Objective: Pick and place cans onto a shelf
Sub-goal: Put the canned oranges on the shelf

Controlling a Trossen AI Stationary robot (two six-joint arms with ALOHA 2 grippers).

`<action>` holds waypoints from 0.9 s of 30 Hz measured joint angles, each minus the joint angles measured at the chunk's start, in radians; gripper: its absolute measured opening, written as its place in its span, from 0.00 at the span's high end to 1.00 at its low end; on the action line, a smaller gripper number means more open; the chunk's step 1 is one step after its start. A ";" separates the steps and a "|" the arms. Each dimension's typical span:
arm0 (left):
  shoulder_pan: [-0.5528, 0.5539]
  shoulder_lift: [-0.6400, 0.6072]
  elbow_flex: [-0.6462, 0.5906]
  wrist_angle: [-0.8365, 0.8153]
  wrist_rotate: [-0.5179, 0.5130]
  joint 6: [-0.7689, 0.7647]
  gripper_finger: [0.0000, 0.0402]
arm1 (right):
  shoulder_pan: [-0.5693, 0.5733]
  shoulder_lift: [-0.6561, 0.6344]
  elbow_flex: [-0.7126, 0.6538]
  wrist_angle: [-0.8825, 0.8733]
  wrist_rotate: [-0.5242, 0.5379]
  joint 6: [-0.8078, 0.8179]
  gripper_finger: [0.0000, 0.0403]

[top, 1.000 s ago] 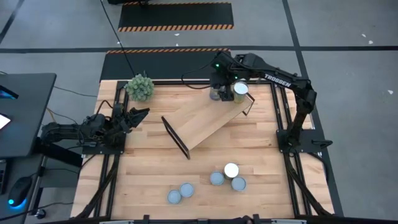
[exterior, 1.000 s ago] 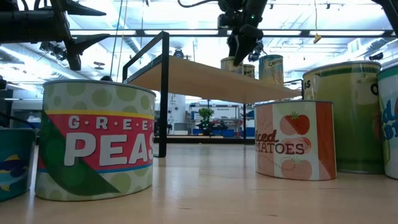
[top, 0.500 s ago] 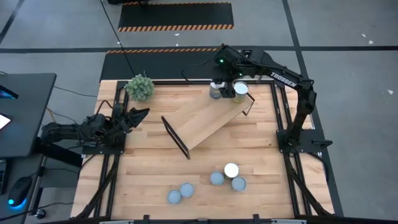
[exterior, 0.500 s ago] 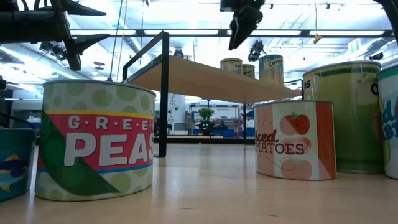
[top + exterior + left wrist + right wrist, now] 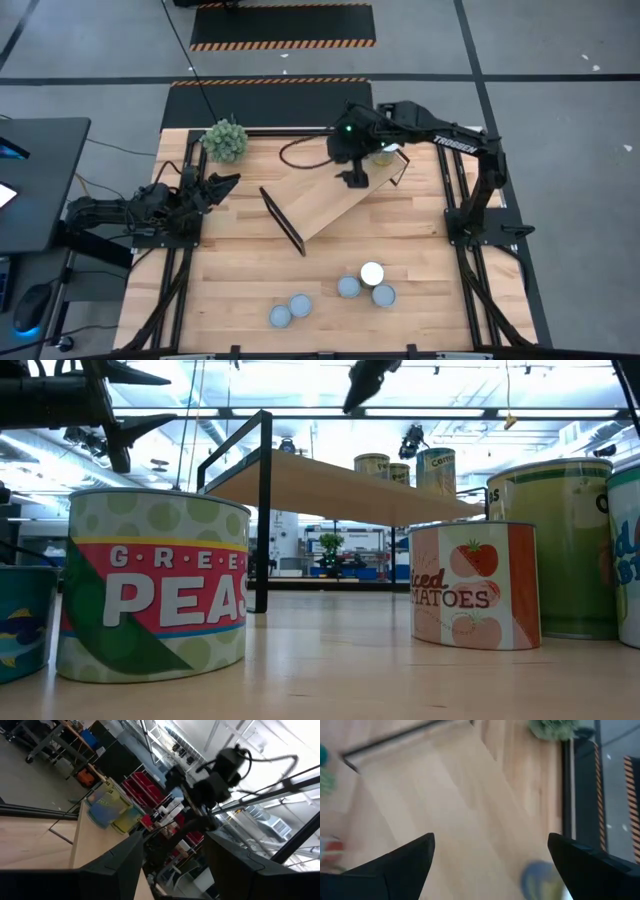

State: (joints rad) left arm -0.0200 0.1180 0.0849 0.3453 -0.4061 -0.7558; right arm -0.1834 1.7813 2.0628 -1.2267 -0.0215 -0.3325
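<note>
The light-wood shelf (image 5: pixel 335 192) stands slanted on the table's middle on its black end frames. Three cans (image 5: pixel 400 468) stand upright on its far right end; in the high view (image 5: pixel 383 153) my right arm partly hides them. Several more cans (image 5: pixel 372 273) stand on the table near the front edge. My right gripper (image 5: pixel 355 180) hovers open and empty above the shelf's plank (image 5: pixel 445 805), near the placed cans. My left gripper (image 5: pixel 226 182) is open and empty at the table's left edge.
A green plant ball (image 5: pixel 225 140) sits at the table's far left corner. Large in the low view, a green peas can (image 5: pixel 155 585) and a tomatoes can (image 5: pixel 475 585) stand close to the camera. Bare tabletop lies between the shelf and the front cans.
My right gripper has risen off the cans at the shelf's far right end and gone toward the table's near edge, over the plank's middle. The cans stay upright on the shelf.
</note>
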 joint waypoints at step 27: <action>0.000 0.000 0.000 0.157 0.015 -0.053 0.46 | 0.493 0.000 -0.227 -0.025 0.075 0.673 0.03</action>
State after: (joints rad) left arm -0.0200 0.1181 0.0849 0.5023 -0.3911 -0.8092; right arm 0.3091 1.7815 1.8363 -1.2521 0.0535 0.3402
